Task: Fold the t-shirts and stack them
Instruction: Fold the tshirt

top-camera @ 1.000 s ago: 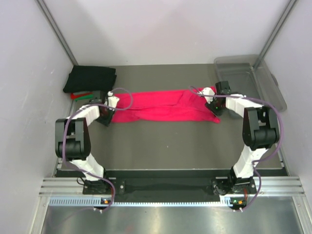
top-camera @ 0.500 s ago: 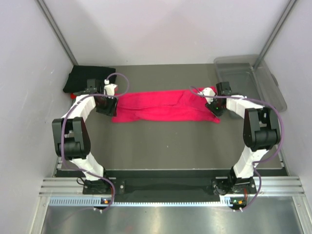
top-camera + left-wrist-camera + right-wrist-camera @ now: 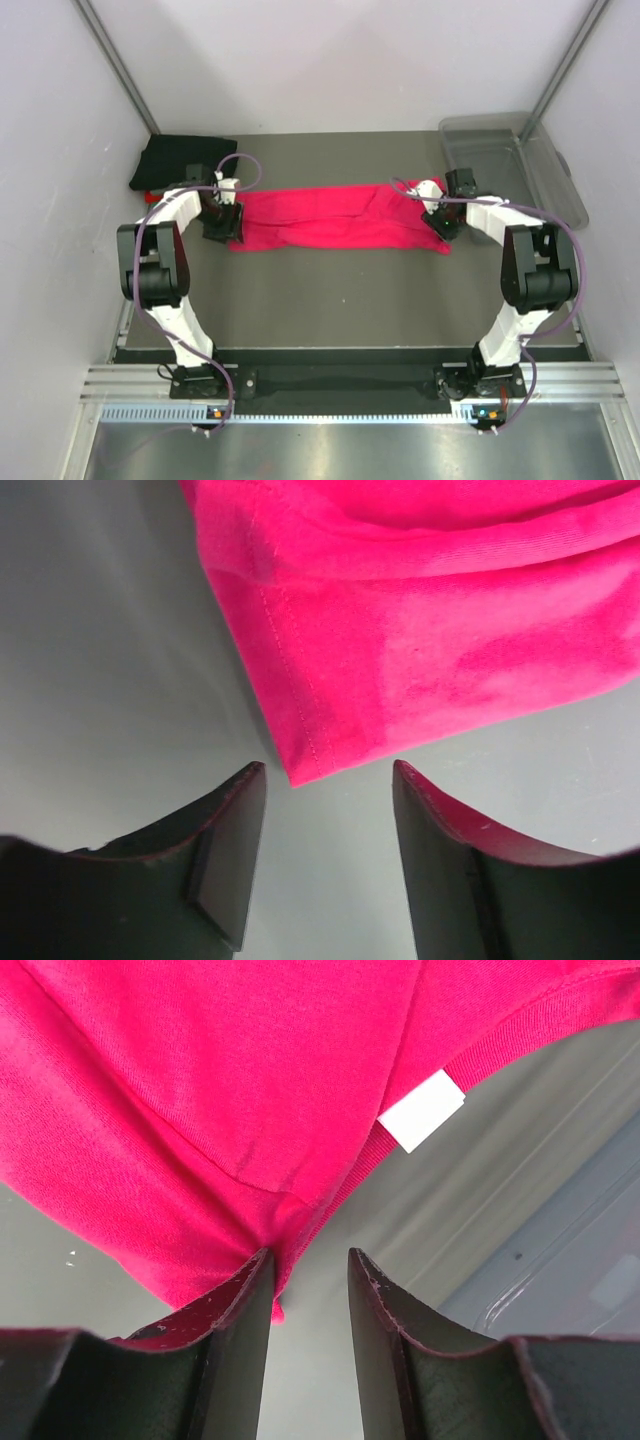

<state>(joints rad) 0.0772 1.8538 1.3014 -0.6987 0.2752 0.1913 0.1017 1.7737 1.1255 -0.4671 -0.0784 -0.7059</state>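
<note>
Seemingly for folding, the pink t-shirt [image 3: 330, 215] is flanked at 9 and 3 o'clock by the left pincer [image 3: 327, 770] and the right pincer [image 3: 310, 1255] (both parted, gripping nothing).

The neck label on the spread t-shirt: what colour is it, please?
The neck label is white, on the pinkish-red t-shirt; right wrist view shows it best.

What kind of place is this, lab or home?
Probably a lab test cell: plain white walls box in a grey table, left arm and right arm bolted to a metal rail, a pink t-shirt laid out near a clear bin.
</note>
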